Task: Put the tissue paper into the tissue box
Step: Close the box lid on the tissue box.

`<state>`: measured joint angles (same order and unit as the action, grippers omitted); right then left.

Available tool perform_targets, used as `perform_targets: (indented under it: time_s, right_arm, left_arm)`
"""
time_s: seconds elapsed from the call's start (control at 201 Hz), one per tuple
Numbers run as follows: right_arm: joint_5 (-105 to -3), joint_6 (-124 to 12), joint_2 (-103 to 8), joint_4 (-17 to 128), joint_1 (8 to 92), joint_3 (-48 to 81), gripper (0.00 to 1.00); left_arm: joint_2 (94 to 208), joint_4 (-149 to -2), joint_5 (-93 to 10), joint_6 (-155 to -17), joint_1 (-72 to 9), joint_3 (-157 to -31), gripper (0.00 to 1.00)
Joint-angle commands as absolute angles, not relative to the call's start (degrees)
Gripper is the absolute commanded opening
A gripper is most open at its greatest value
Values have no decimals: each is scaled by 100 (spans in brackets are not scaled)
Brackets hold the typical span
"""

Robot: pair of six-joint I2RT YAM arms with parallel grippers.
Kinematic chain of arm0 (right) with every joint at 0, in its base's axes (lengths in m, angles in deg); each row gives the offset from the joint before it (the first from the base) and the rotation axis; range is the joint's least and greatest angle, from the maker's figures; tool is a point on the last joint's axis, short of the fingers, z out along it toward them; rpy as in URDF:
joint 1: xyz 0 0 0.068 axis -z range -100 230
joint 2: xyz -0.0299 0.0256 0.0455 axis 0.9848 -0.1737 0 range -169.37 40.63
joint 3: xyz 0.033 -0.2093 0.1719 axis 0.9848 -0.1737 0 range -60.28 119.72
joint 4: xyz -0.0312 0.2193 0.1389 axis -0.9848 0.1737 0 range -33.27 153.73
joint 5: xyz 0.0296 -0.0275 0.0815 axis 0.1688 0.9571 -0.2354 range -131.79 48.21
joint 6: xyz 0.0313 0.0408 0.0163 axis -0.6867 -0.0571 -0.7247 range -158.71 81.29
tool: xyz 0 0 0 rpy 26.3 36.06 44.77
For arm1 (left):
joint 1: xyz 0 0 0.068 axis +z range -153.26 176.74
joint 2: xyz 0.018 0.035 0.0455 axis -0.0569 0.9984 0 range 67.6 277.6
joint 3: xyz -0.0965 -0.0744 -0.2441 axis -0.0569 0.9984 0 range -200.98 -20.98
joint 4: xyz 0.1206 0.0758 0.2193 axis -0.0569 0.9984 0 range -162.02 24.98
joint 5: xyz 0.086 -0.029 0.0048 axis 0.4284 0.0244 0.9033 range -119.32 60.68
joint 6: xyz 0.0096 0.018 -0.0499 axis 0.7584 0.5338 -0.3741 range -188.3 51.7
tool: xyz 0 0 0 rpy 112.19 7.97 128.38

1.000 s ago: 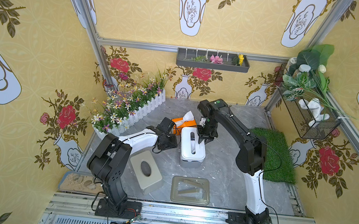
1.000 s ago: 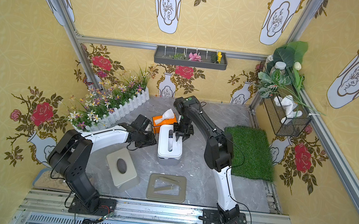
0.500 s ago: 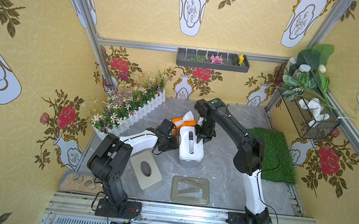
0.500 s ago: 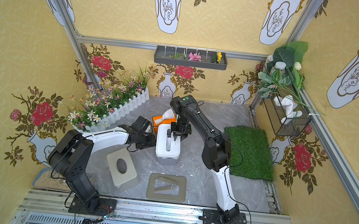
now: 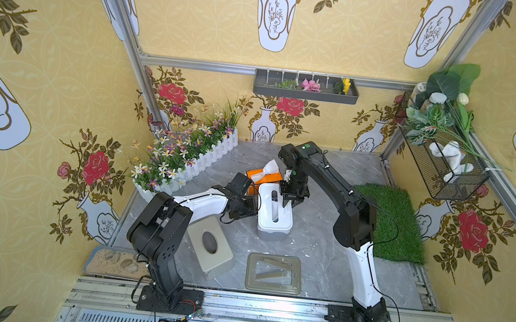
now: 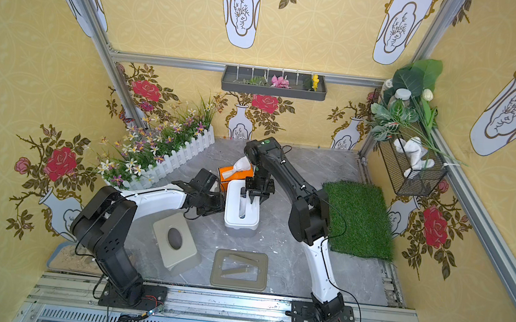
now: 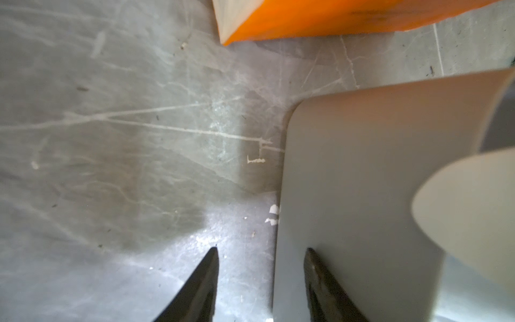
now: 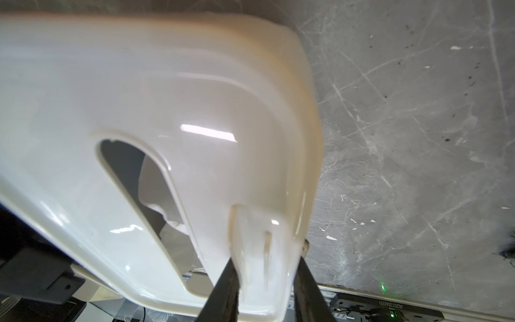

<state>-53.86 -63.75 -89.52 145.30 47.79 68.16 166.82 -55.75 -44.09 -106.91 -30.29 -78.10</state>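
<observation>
The tissue box (image 5: 275, 211) (image 6: 242, 209) is a grey base under a white lid with a long slot, standing mid-floor. My right gripper (image 5: 290, 202) (image 6: 254, 197) (image 8: 266, 259) is shut on a tab at the lid's (image 8: 167, 83) far edge; something white shows through the slot. The tissue paper is an orange pack (image 5: 263, 175) (image 6: 235, 172) (image 7: 320, 16) with a white sheet sticking up, just behind the box. My left gripper (image 5: 250, 205) (image 6: 217, 201) (image 7: 262, 251) stands open low at the box's left side, the grey wall's (image 7: 362, 181) edge between its fingers.
A beige square box with an oval hole (image 5: 210, 249) and an olive frame tray (image 5: 273, 272) lie near the front. A white-fenced flower bed (image 5: 190, 160) runs along the left, a grass mat (image 5: 388, 223) lies at the right, and a sand tray (image 5: 112, 262) sits front left.
My right arm has shifted slightly left, and the lid's far end went with it. The left gripper has barely moved and the orange pack stays in place.
</observation>
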Motion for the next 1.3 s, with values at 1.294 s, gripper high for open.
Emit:
perform_targets:
  time_s: [1.294]
  right_arm:
    - [-5511,-6217,-9095,14639,4853,6769,16]
  left_arm:
    - [17029,-5847,-4449,-9779,-2770,-9125,54]
